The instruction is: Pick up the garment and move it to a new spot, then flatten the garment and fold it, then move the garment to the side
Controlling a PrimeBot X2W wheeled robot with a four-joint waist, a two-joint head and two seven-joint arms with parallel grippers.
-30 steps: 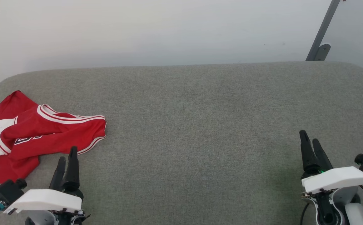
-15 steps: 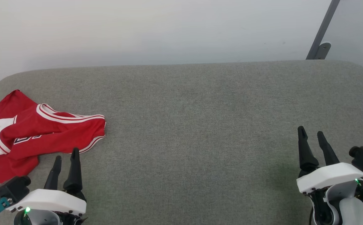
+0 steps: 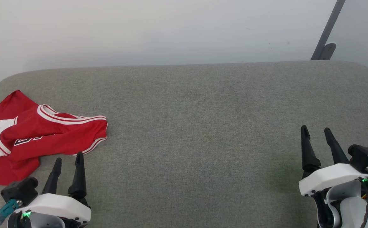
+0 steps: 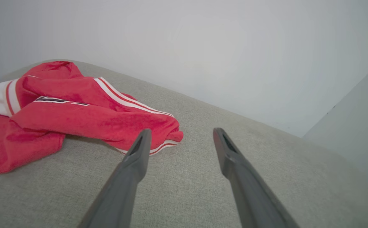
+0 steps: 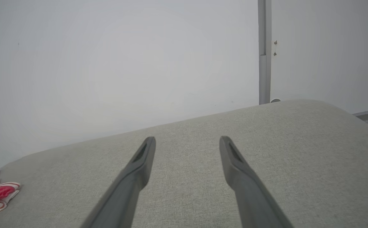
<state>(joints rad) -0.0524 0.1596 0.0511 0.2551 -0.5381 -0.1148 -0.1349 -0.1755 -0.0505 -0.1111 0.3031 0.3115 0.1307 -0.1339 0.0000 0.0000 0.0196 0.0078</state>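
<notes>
Both wrists have just rolled over the last second, so each pair of dark fingers that looked nearly stacked now shows side by side; the left gripper [image 3: 69, 157] sits low at the near left, jaws spread wide and empty, fingertips aimed up the table [image 3: 203, 126] and just short of the garment [image 3: 44, 133]; the garment itself hasn't budged, lying crumpled at the far left of the table, red body bunched over itself, a white sleeve spilling toward the left edge, striped trim curling along the top; in the left wrist view its nearest striped hem lies just beyond the left fingertip, not touching; that reads as the arms squaring up for the pickup, nothing grasped yet, the whole task ahead; the right gripper [image 3: 315, 128] has crept a touch forward at the near right, jaws equally wide and empty, hovering low over bare grey fabric, well apart from the garment.
</notes>
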